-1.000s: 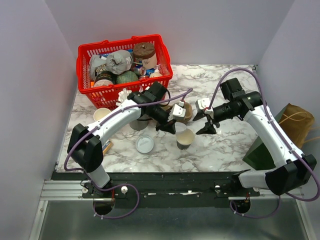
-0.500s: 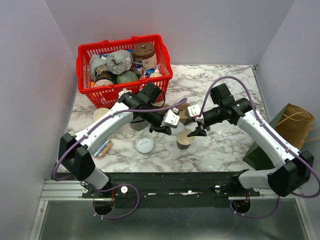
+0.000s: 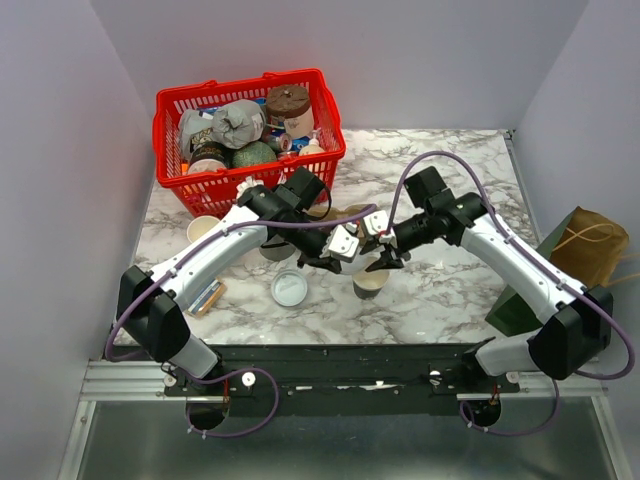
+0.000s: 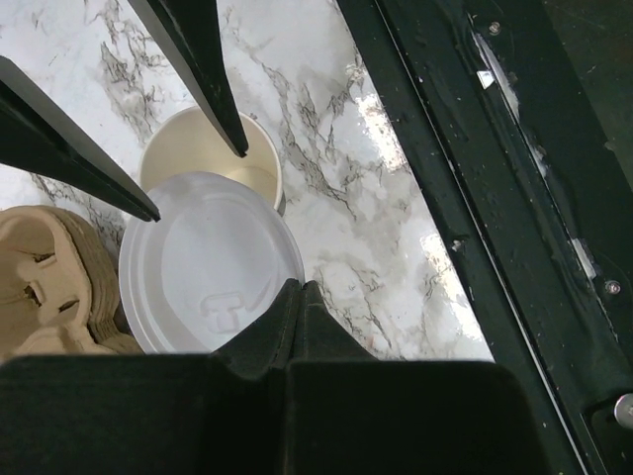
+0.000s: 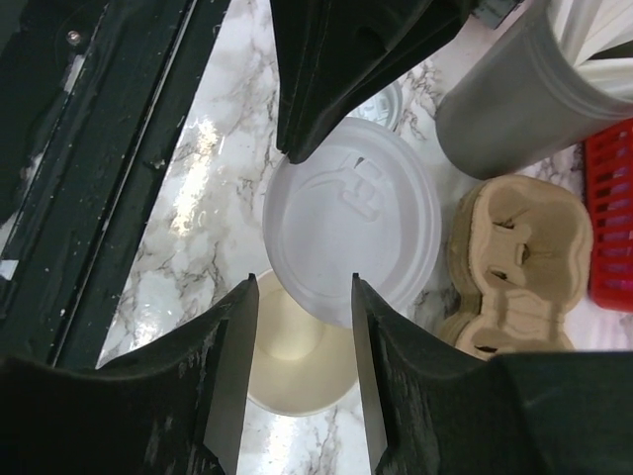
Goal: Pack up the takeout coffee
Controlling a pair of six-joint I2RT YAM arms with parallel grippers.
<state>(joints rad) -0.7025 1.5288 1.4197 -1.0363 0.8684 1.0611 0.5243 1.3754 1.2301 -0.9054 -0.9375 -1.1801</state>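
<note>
Capping step: left gripper (image 4: 297, 289) clamping shut on rim of white lid (image 4: 208, 262), holding it partly over open coffee cup (image 3: 370, 284), which is standing on worktop (image 3: 450, 290) between both arms; right gripper (image 5: 302, 287) hanging half-open and empty, straddling lid's edge, probably to take lid from left gripper.

The white-and-black jointed left arm (image 3: 215, 245) and right arm (image 3: 510, 250) bend inward, wrists nearly meeting. The black two-finger left gripper (image 4: 300, 287) pinches a round white plastic lid (image 4: 198, 257) by its rim. The right gripper (image 5: 297, 289) has its jaws parted.
</note>
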